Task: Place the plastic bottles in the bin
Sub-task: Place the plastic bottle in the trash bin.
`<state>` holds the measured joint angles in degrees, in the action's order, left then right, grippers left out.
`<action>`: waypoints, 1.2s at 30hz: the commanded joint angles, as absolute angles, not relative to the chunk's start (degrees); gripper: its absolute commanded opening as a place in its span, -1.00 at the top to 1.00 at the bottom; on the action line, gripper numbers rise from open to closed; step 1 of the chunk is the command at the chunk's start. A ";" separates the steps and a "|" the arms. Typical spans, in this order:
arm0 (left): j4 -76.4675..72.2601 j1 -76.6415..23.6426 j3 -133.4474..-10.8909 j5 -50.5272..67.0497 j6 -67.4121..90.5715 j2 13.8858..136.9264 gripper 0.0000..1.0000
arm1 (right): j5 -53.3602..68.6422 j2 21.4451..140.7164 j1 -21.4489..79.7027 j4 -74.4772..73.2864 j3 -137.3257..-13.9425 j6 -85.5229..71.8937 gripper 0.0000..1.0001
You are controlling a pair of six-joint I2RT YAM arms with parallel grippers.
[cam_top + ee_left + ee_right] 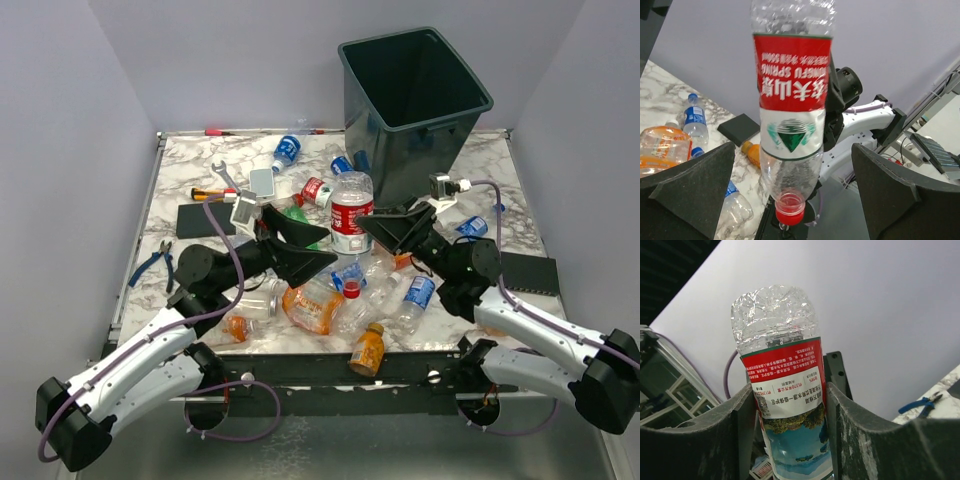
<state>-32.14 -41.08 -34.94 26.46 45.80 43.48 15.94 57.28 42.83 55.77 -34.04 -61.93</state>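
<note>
Here's the danger: the red-labelled bottle (351, 215) is thin, crinkled plastic, and it hangs cap-down in the air just in front of the bin (420, 160), off the bin's near left corner. A squeeze that soft could let it slide out, or a hard one could buckle it and pop it loose. The right end effector (790, 390) is pinching it, both fingers pressed flat on the label from either side, with the clear base poking up past the fingertips. The left end effector (793, 147) is the second worry. It is spread wide and the bottle sits just beyond its fingertips, touching neither as far as I can tell, so any sideways swing toward the bin could knock the bottle against one of them. Third, the bin's rim looks high beside the bottle, and I judge the lift must clear it or the cap will clip the edge. A drop would land in the heap of other bottles (310, 305) lying on the table (190, 170) on the near side of the bin, well apart from its mouth
</note>
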 commanded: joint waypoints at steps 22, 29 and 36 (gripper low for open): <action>-33.49 -44.74 -40.15 28.51 45.12 50.67 -0.11 | 14.84 64.37 47.99 58.38 -36.66 -64.35 0.24; -33.49 -44.74 -39.80 27.34 44.82 49.68 0.13 | 17.54 61.39 47.99 41.15 -42.26 -58.33 -0.77; -33.49 -44.76 -39.34 24.03 44.77 46.35 0.21 | 12.40 50.52 47.99 5.95 -52.60 -41.09 -1.00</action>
